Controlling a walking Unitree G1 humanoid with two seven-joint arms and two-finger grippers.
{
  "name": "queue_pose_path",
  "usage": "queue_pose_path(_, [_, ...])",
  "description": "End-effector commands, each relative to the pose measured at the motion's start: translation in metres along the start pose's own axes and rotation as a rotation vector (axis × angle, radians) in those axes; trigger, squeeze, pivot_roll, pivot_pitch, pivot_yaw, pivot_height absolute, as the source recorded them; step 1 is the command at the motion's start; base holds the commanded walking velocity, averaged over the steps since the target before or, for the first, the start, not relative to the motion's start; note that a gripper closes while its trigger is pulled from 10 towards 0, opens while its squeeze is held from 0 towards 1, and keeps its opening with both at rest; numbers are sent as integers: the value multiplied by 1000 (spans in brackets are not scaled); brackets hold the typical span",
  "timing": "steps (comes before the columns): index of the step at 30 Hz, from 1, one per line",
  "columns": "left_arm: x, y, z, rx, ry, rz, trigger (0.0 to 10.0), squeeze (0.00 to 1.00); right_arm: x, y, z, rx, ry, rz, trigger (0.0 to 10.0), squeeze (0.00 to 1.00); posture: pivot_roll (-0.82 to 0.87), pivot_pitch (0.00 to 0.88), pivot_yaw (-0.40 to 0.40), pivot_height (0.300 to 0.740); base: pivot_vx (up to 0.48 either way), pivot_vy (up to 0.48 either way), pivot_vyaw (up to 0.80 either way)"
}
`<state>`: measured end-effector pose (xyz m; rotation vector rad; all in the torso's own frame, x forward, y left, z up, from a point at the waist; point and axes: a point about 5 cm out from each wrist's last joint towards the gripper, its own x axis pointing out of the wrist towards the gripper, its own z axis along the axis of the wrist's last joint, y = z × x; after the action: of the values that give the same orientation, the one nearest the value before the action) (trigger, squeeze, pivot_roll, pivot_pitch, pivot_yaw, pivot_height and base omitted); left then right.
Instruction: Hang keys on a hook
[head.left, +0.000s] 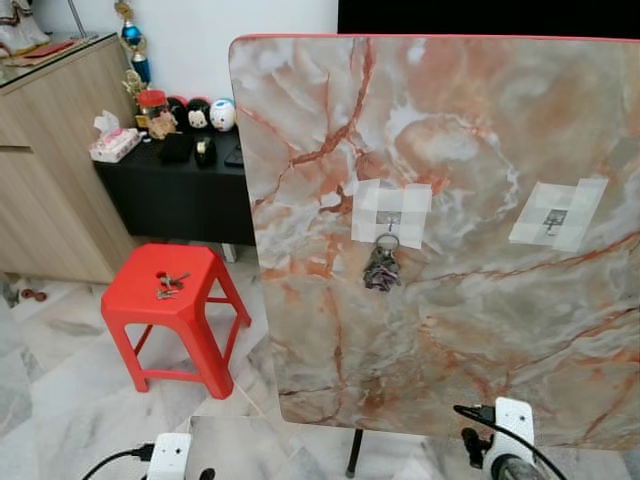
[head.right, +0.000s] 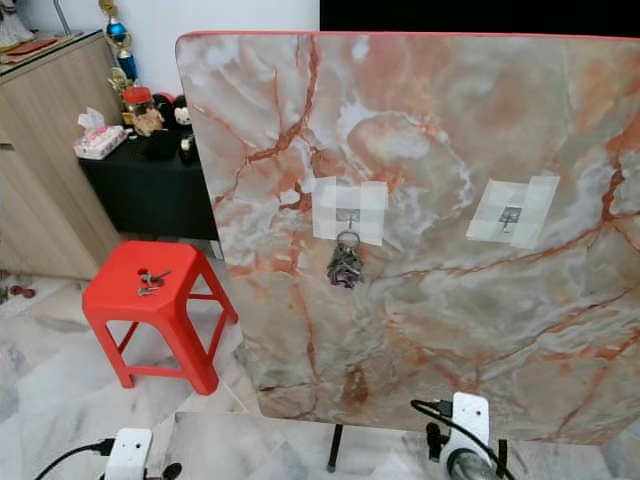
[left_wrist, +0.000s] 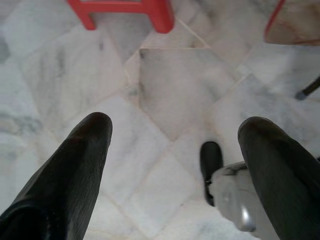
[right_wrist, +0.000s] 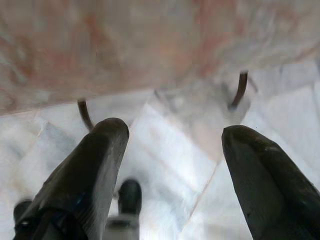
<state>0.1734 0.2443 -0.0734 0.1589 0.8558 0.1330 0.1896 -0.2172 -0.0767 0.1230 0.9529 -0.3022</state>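
Standing upright ahead of both grippers, a marble-patterned tabletop (head.left: 450, 230) tipped on its side spans most of the head views, well above the jaws. Left of it and ahead of the left gripper (left_wrist: 175, 150) sits a red stool (head.left: 180, 300) on the pale marble floor (head.left: 60, 400). Behind the stool a black side table (head.left: 170, 185) carries small figurines and a tissue pack. Two taped patches on the panel each hold a hook; a bunch of keys (head.left: 382, 268) hangs from the left hook (head.left: 391, 218), while the right hook (head.left: 554, 220) is bare. A second bunch of keys (head.left: 168, 286) lies on the stool seat. Both arms hang low; the left gripper's jaws are spread apart and grasp nothing, and the right gripper (right_wrist: 175, 150) is likewise released over the floor beneath the panel's lower edge.
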Motion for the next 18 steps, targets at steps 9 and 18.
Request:
queue_pose_path(9, [-5, 8, -17, 12, 74, -11, 10000, 0, -7, 19, -42, -71, 121, 66, 10000, 0, 75, 0, -31, 740, 0, 0, 0])
queue_pose_path(18, [-7, 2, -26, -32, 109, -24, 10000, 0, -7, 13, -46, -110, 133, 90, 10000, 0, 76, 0, -39, 740, 0, 126, 0])
